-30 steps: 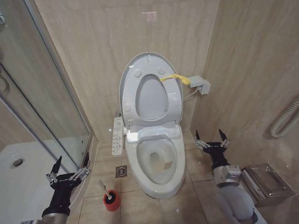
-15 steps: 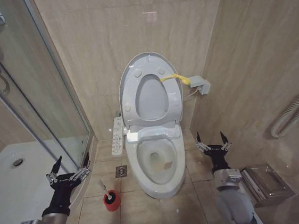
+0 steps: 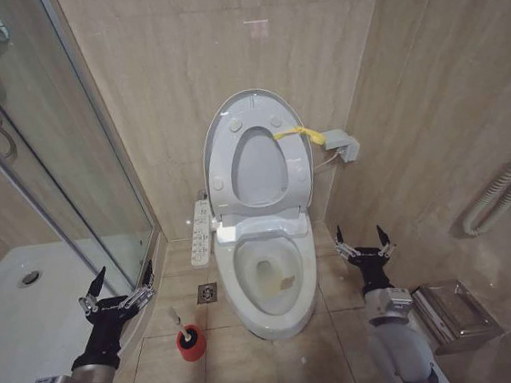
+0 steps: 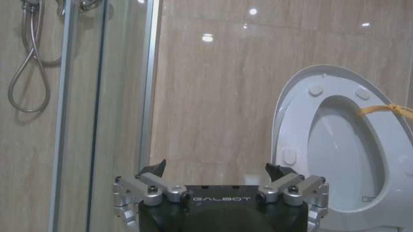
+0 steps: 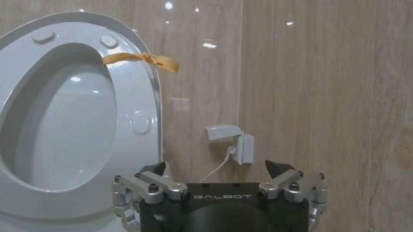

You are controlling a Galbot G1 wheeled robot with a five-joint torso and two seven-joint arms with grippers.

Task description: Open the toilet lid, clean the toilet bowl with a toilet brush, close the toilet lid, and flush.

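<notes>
With the toilet lid (image 3: 256,159) already tipped up against the far wall, seat ring raised with it, the toilet bowl (image 3: 266,277) is exposed at centre. Yellow loop tag (image 3: 297,133) hangs on the lid's right edge.

Toilet brush (image 3: 180,322) stands in its red holder (image 3: 190,343) on the floor tiles, just left of the bowl, near the floor drain (image 3: 208,292). White handle tilts up and left.

Left gripper (image 3: 116,286) hovers near-left by the shower glass (image 3: 60,157), fingers spread, nothing in them. It sits left of the brush and apart from it. Right gripper (image 3: 362,241) hovers right of the bowl, fingers also spread and empty, near the steel bin (image 3: 453,313).

Judgement: lid step done, brush pickup is next, likely the left arm's job.

Risks:
- Handle is thin and leaning; a grab off its line pushes it aside or tips the holder.
- Holder is light-looking; lifting at an angle could drag it along.
- Shower glass is close on the left, so the arm's swing could clip it.
- Raised lid is only leaning back; a knock could drop it.
</notes>
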